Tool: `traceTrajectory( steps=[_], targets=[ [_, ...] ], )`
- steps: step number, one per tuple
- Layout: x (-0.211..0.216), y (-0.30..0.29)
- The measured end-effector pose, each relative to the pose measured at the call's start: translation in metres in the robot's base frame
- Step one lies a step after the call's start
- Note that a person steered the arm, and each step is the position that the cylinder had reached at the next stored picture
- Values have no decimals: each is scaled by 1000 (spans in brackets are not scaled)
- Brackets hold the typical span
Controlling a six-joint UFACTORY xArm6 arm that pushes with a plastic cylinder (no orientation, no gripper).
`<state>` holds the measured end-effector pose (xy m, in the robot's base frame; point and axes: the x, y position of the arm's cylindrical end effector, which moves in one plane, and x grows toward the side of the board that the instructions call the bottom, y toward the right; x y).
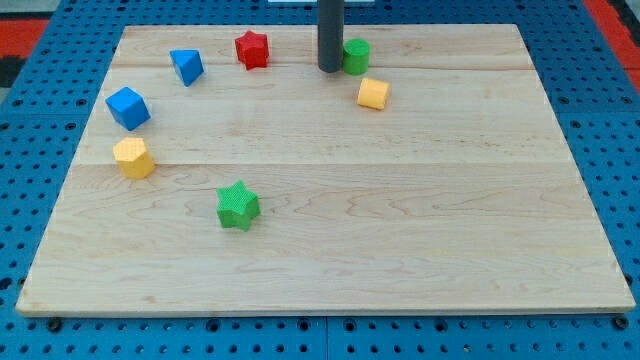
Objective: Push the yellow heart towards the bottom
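The yellow block [373, 93] near the view's top, right of centre, looks like the heart, with a rounded outline. My tip [329, 69] rests on the board up and to the left of it, a short gap away. The tip stands right beside the left side of a green round block [356, 55]. A second yellow block [133, 158], more angular like a pentagon, lies at the view's left.
A red star [252, 49] and a blue triangle [186, 66] lie at the view's top left. A blue cube [128, 107] sits above the angular yellow block. A green star [238, 205] lies left of centre. The wooden board [450, 250] ends at a blue pegboard surround.
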<state>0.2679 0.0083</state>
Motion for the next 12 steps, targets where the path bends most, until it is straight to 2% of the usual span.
traceTrajectory(
  steps=[2,4,6,7,8,10,12],
  targets=[
    [-3,-19],
    [29,37],
    [93,46],
    [90,58],
    [86,22],
    [107,70],
    [78,112]
  ],
)
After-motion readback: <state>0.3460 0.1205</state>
